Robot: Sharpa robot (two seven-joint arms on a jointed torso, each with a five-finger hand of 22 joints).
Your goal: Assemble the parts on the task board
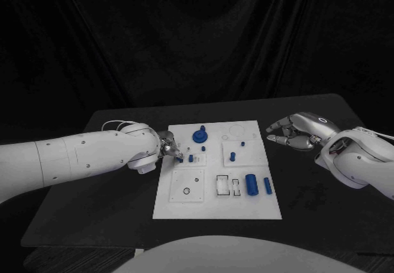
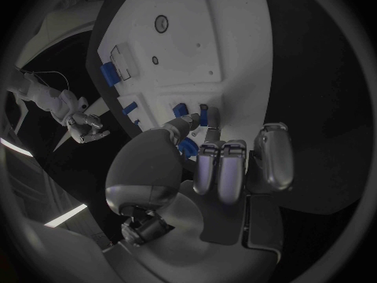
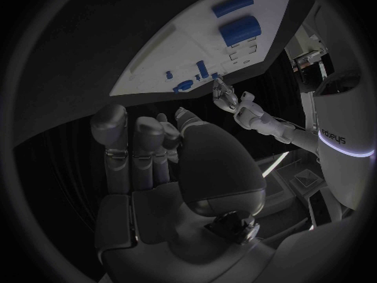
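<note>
**Presently on the worktop: task board, parts, two hands**

Worktop (image 1: pixel 98 199): black, carrying one white task board (image 1: pixel 217 207) at its middle, long side running from the near edge toward the far edge.

Task board, far half: a large round blue part (image 1: pixel 200 136) near the far edge; a small blue peg (image 1: pixel 242 144) and a second blue peg (image 1: pixel 232 156) toward the right edge; two short blue pieces (image 1: pixel 191 158) toward the left edge, close by the left hand.

Task board, near half: a thick blue cylinder (image 1: pixel 251 184) and a thinner blue rod (image 1: pixel 267 185) lying side by side along the right edge; a rectangular slot (image 1: pixel 223 185) just beside them; a square plate with a small ring (image 1: pixel 187 191) toward the left edge.

Left hand (image 1: pixel 170 149): at the board's left edge, fingers (image 2: pixel 212 163) bent down together over the small blue pieces there. It appears to grip one.

Right hand (image 1: pixel 293 133): over bare worktop off the board's far right corner, apart from the board, fingers curled loosely inward with nothing in them.
</note>
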